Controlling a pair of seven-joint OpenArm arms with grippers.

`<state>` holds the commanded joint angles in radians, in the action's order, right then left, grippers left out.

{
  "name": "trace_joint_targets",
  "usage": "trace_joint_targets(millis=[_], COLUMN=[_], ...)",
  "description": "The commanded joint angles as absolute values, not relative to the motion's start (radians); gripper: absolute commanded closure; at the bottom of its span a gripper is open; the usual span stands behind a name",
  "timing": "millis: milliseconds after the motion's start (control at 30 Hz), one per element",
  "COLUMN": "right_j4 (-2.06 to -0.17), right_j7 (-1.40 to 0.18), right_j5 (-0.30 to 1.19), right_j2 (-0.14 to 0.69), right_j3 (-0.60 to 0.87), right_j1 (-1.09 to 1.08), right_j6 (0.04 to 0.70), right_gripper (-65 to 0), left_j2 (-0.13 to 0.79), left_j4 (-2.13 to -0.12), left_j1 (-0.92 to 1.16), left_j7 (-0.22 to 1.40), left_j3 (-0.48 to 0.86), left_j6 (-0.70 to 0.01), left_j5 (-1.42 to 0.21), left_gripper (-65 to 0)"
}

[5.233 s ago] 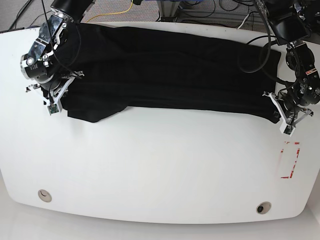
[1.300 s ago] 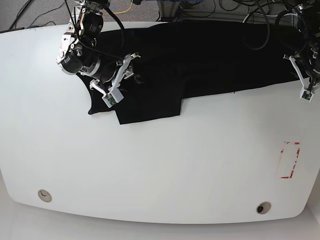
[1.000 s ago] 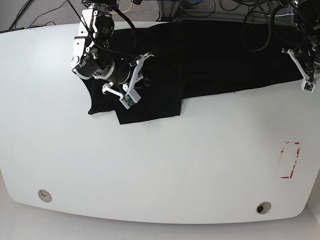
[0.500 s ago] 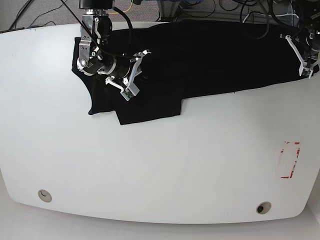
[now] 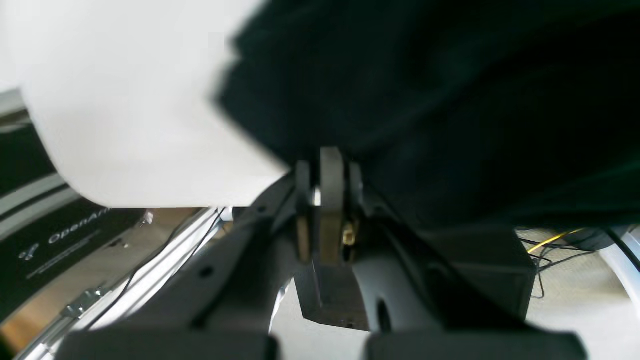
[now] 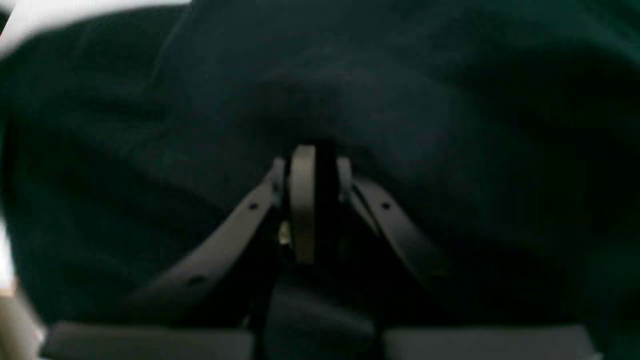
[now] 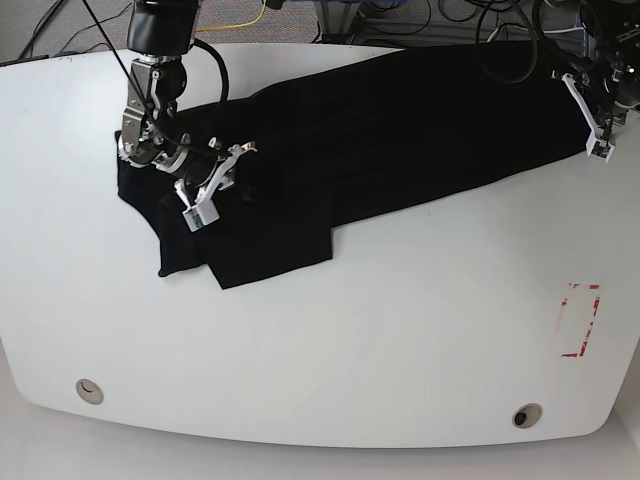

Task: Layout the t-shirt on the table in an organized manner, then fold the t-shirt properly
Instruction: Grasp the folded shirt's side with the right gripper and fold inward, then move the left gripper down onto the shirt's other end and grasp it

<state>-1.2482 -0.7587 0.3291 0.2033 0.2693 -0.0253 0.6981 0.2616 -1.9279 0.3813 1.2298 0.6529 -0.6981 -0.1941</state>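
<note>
Both tools, (image 7: 205, 185) and (image 7: 590, 115), pinch the t-shirt (image 7: 380, 130) at opposite ends.

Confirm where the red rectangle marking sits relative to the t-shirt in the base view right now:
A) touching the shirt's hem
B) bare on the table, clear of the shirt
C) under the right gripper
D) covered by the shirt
B: the red rectangle marking lies on bare table, well apart from the t-shirt spread along the far side.

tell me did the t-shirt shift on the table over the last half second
Yes. In the base view the t-shirt slid toward the view's left: its lower-left corner now lies nearer the grommet hole, and its right end has drawn away from the table edge.
</note>
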Motion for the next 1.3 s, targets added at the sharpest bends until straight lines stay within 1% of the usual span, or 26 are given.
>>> trace_joint_targets(millis=[100, 300, 467, 600, 867, 1067, 1300], right_j4=[-1.224, -1.224, -1.224, -1.224, -1.224, -1.224, -1.224], right_j7=[-0.757, -0.757, -0.757, -0.757, -0.757, -0.757, -0.757], right_j5=[0.331, 0.331, 0.331, 0.331, 0.331, 0.331, 0.332], right_j2=[0.228, 0.239, 0.236, 0.236, 0.234, 0.234, 0.234], right_j3=[0.275, 0.282, 0.282, 0.282, 0.282, 0.282, 0.282], right_j1=[-0.054, -0.062, -0.07, -0.068, -0.067, -0.067, -0.067], right_j6=[0.698, 0.698, 0.698, 0.698, 0.698, 0.698, 0.698], right_gripper=[-6.0, -6.0, -6.0, -6.0, -6.0, -6.0, -6.0], left_j2=[0.242, 0.203, 0.191, 0.162, 0.128, 0.133, 0.13], left_j4=[-1.928, -1.928, -1.929, -1.933, -1.933, -1.933, -1.926], left_j1=[0.384, 0.386, 0.386, 0.386, 0.386, 0.386, 0.384], left_j7=[1.23, 1.23, 1.231, 1.234, 1.27, 1.27, 1.267], left_j3=[0.628, 0.622, 0.619, 0.596, 0.593, 0.547, 0.542], left_j6=[-0.698, -0.698, -0.698, -0.698, -0.698, -0.698, -0.698], left_j5=[-0.194, -0.194, -0.2, -0.2, -0.202, -0.202, -0.196], left_gripper=[0.0, 0.0, 0.0, 0.0, 0.0, 0.0, 0.0])
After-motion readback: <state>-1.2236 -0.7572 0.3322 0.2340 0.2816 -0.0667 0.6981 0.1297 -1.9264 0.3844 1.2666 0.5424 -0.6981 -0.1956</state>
